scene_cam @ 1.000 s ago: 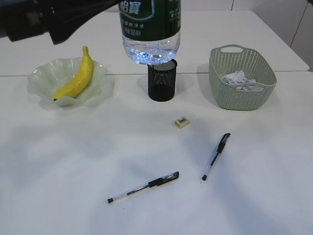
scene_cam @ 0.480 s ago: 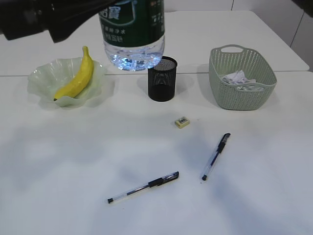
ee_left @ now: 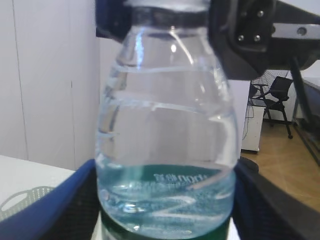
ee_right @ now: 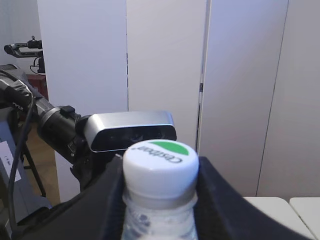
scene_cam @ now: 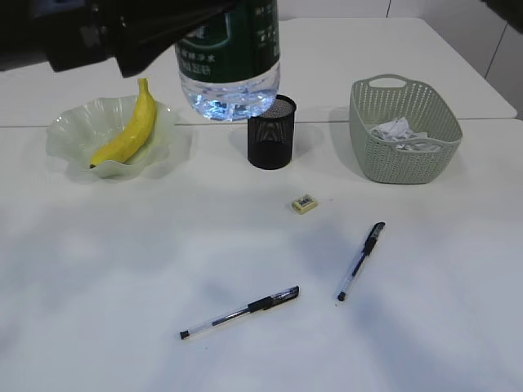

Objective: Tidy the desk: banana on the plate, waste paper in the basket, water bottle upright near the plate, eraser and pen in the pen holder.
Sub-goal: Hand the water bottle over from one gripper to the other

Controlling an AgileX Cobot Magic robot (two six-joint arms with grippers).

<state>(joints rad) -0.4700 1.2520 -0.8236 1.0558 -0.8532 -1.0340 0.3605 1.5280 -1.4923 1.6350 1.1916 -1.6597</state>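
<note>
both grippers – left gripper, right gripper – still clamp the water bottle, now nudged right.

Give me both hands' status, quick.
Left hand: closed on the water bottle, gripping its body in the air.
Right hand: closed around the same bottle's neck, just under the cap.

Banana in plate far left; pen holder centre; basket far right; eraser, two pens nearer.
</note>
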